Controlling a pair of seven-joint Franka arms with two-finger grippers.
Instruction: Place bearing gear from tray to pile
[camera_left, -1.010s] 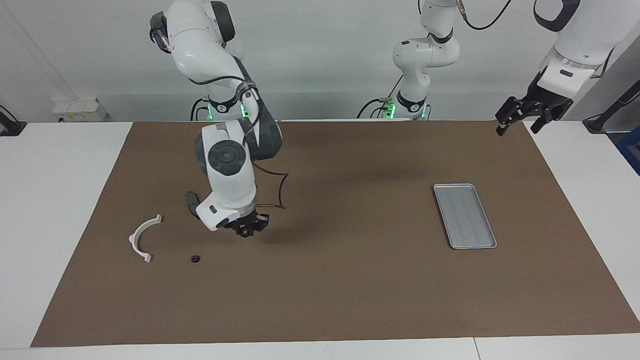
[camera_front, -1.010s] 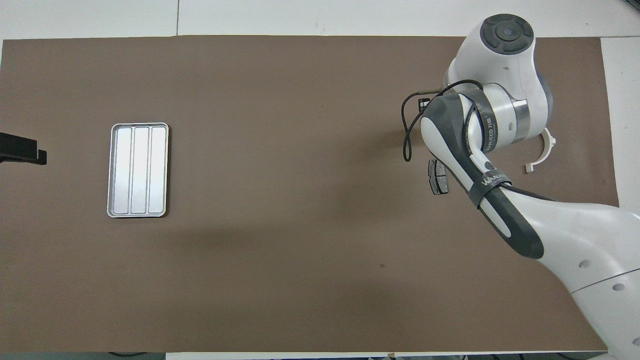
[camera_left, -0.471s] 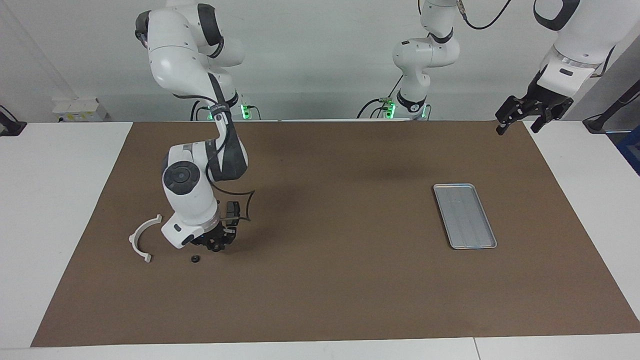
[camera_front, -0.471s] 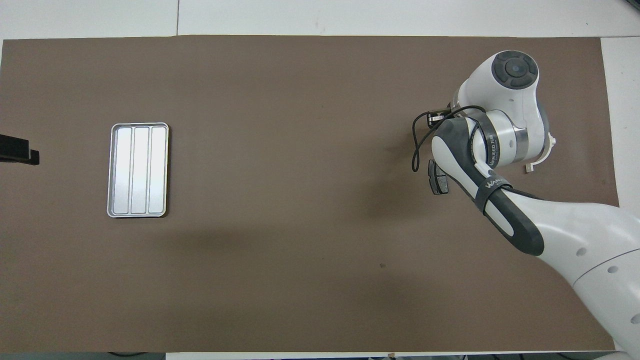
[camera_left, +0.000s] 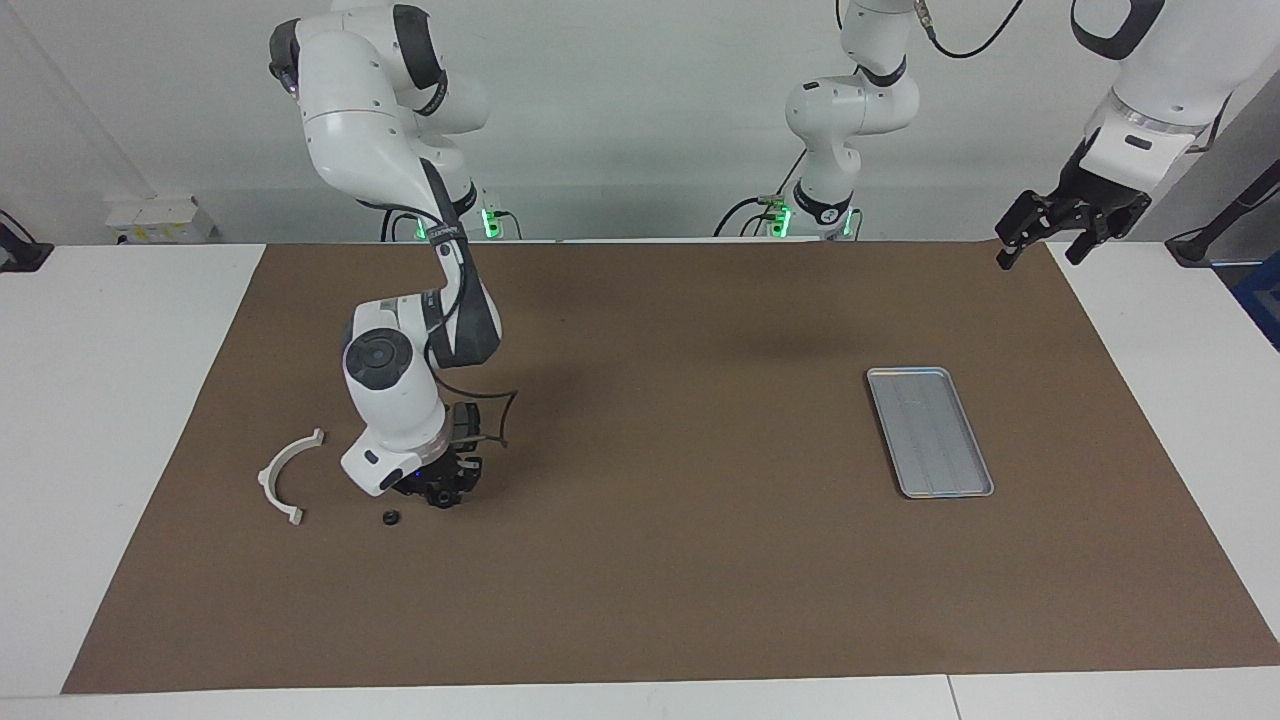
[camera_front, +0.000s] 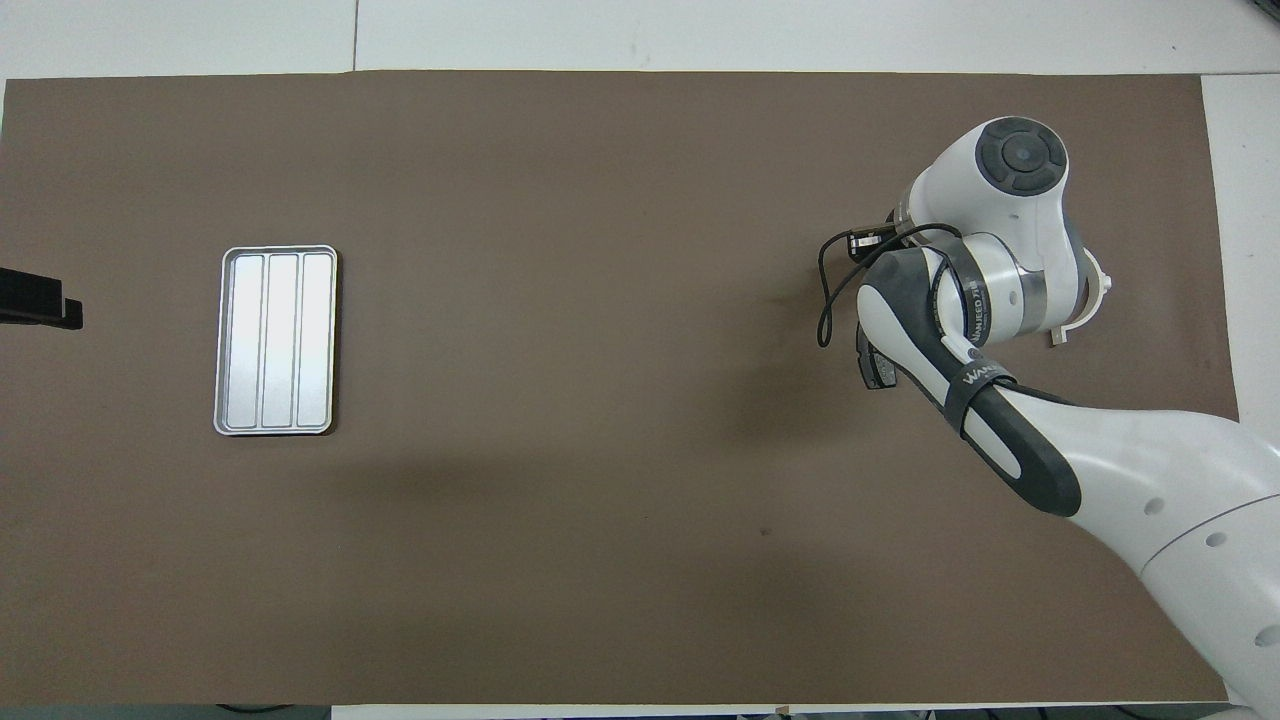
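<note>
We see the right gripper low over the mat, among the pile: the small black bearing gear lies on the mat just beside it, toward the white half-ring bracket. Its fingers are too hidden by the wrist to judge. The left gripper waits spread open, raised over the middle of the mat's left edge, well apart from the tray.

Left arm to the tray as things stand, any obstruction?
Probably none. The left gripper hangs open above the middle of the mat's edge at its own end of the table, and the tray lies at that same end with nothing on or around it. The right gripper is low by the white bracket.
</note>
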